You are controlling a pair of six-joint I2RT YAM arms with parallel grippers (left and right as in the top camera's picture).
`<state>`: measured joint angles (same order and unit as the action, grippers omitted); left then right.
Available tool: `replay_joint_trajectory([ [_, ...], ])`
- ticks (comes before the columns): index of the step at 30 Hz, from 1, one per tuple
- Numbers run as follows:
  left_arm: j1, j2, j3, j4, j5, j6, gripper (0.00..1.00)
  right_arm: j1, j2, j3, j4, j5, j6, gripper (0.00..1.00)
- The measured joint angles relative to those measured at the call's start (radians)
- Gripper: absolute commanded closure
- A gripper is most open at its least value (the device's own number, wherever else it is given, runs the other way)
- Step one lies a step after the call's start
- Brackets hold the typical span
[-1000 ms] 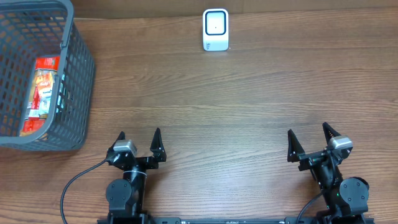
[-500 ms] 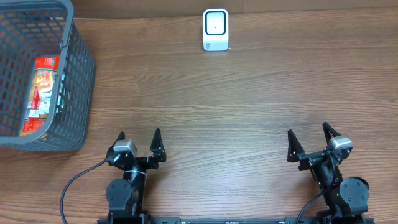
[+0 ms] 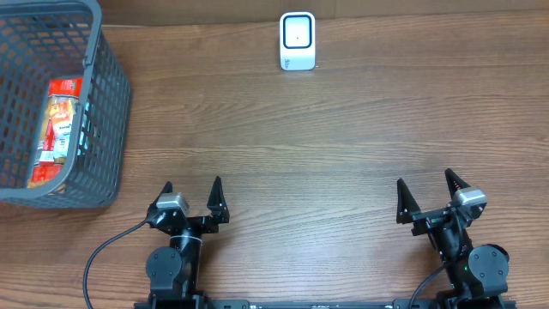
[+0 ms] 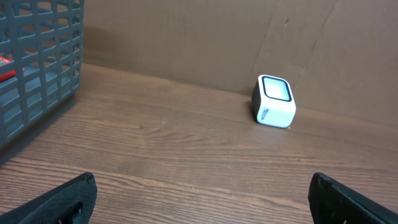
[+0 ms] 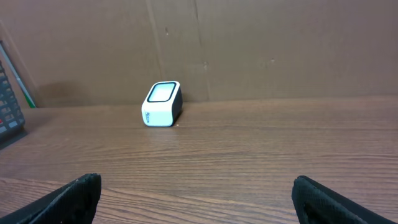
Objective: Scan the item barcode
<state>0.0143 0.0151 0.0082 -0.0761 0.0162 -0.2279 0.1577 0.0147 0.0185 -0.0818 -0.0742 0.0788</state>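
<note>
While basket (image 3: 110,103) and scanner (image 3: 298,40) hug the table's (image 3: 343,129) left and far edges, open wood fronts the left gripper (image 3: 191,184) and right gripper (image 3: 424,178), both low, fingers spread.

Bare table (image 3: 326,137) lay open mid-span; basket (image 3: 107,129) walled off far left, scanner (image 3: 298,41) stood at back, room behind it unclear

left pincer (image 4: 202,200) wide apart, empty | scanner (image 4: 274,101) upright at far table (image 4: 186,149) edge | basket (image 4: 37,62) left
</note>
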Motion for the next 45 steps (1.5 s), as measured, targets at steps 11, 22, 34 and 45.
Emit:
replay_joint_trajectory([
  [11, 0.000, 0.000, 0.000, -0.001, -0.016, 0.000, 0.00, 0.000, 0.000, 0.000, 0.000, 0.000, 0.000, 0.00],
  [22, 0.000, 0.000, 0.001, -0.002, -0.008, 0.000, 0.00, 0.000, 0.000, 0.000, 0.000, 0.000, -0.001, 0.00],
  [34, 0.000, 0.053, 0.378, -0.526, 0.094, -0.051, 0.00, 0.000, 0.000, 0.000, 0.000, 0.000, 0.000, 0.00],
  [45, 0.000, 0.495, 1.127, -1.138, 0.184, -0.005, 0.00, 0.000, 0.000, 0.000, 0.000, 0.000, 0.000, 0.00],
])
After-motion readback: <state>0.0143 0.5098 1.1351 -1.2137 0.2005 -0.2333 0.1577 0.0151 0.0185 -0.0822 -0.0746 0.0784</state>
